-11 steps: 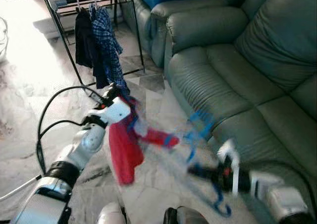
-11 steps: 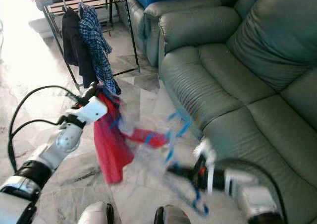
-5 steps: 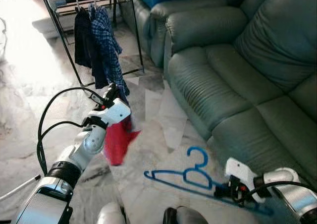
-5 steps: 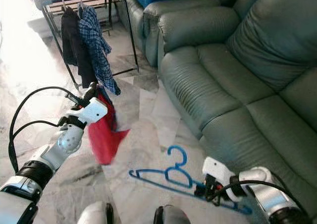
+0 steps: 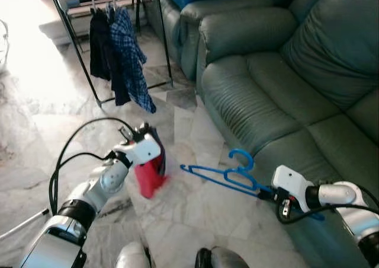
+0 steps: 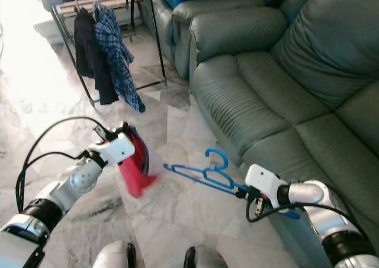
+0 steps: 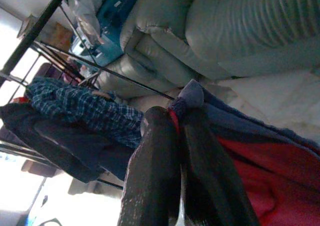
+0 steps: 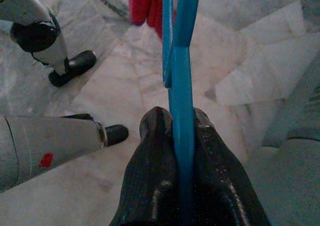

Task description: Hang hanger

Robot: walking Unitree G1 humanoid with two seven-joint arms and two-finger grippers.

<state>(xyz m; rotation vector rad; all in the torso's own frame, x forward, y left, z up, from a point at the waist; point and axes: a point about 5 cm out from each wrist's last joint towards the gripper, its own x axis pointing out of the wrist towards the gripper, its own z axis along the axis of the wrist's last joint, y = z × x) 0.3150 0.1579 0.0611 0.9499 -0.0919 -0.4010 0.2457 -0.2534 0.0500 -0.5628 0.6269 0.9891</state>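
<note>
My right gripper (image 5: pixel 267 193) is shut on one end of a blue plastic hanger (image 5: pixel 214 178), which is held roughly level above the marble floor with its hook (image 5: pixel 240 156) up, near the sofa's front. In the right wrist view the hanger's bar (image 8: pixel 180 86) runs out from between the shut fingers (image 8: pixel 156 136). My left gripper (image 5: pixel 144 131) is shut on a red garment with dark blue trim (image 5: pixel 148 176) that hangs bunched beneath it, left of the hanger and apart from it. The left wrist view shows the fingers (image 7: pixel 155 181) pinching the cloth (image 7: pixel 260 171).
A black clothes rack (image 5: pixel 72 38) stands at the back left with a dark garment (image 5: pixel 99 54) and a plaid shirt (image 5: pixel 131 57) on hangers. A grey-green leather sofa (image 5: pixel 284 72) takes up the right side. My feet (image 5: pixel 134 257) are at the bottom edge.
The red garment came away from the hanger and now hangs from my left gripper alone, which moved lower and rightward. My right gripper swung the bare hanger toward the sofa.
</note>
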